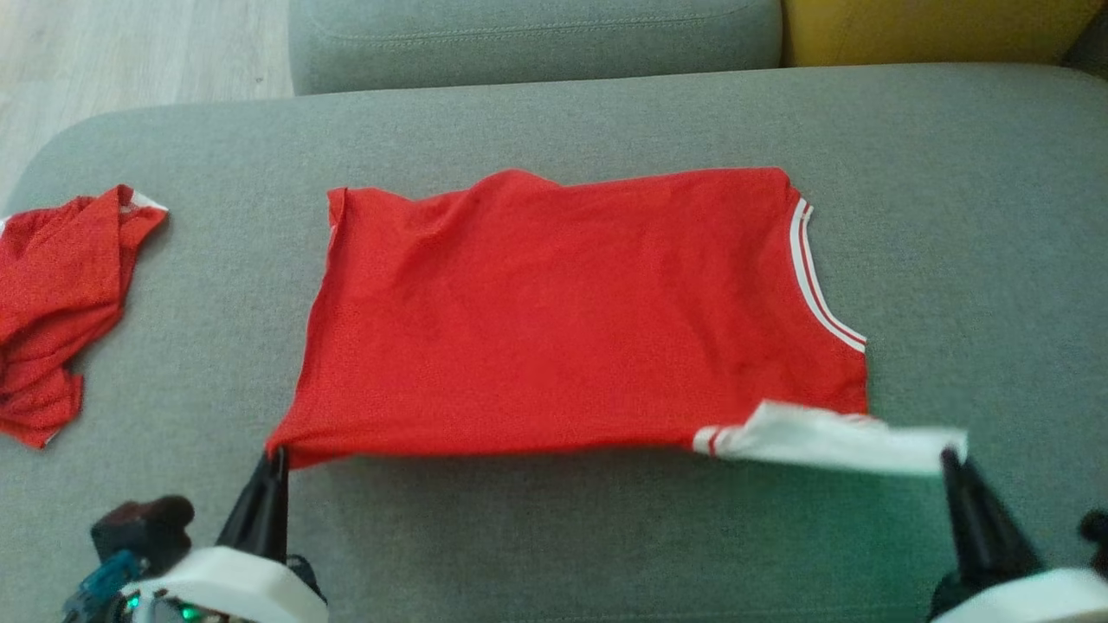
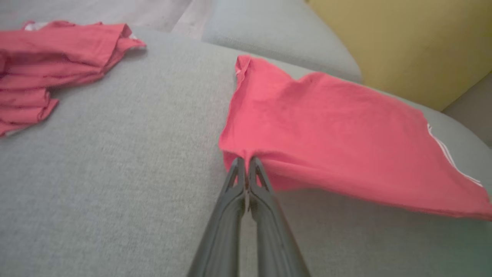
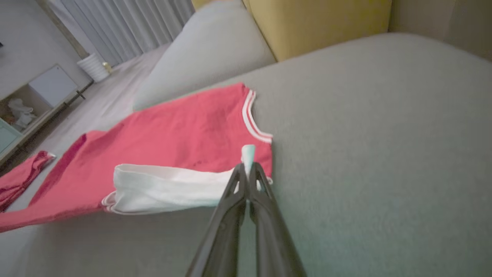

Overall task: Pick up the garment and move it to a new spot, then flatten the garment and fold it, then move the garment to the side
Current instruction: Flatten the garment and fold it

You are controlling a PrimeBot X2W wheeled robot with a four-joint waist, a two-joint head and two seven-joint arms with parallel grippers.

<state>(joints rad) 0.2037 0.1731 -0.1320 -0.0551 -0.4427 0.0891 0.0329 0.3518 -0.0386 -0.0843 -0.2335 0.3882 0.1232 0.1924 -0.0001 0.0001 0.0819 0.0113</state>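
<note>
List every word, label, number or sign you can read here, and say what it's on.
None: no readable text in any view.
The red jersey shows plain cloth and white striped trim; its white flap is blank.
The crumpled red garment at the left shows no print either.

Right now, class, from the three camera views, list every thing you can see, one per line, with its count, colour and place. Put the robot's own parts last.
red garment: one, red with white striped trim and a white part, spread mid-seat, near edge lifted
second garment: one, red, crumpled at the seat's left end
sofa seat: one, grey, under both garments
back cushion: one, grey, behind the seat
yellow cushion: one, yellow, behind the seat, to the right
floor: one, pale wood, beyond the seat's left end
curtains: pale grey, far across the room
left gripper: one, dark, shut on the red garment's near left corner
right gripper: one, dark, shut on its white part
</note>
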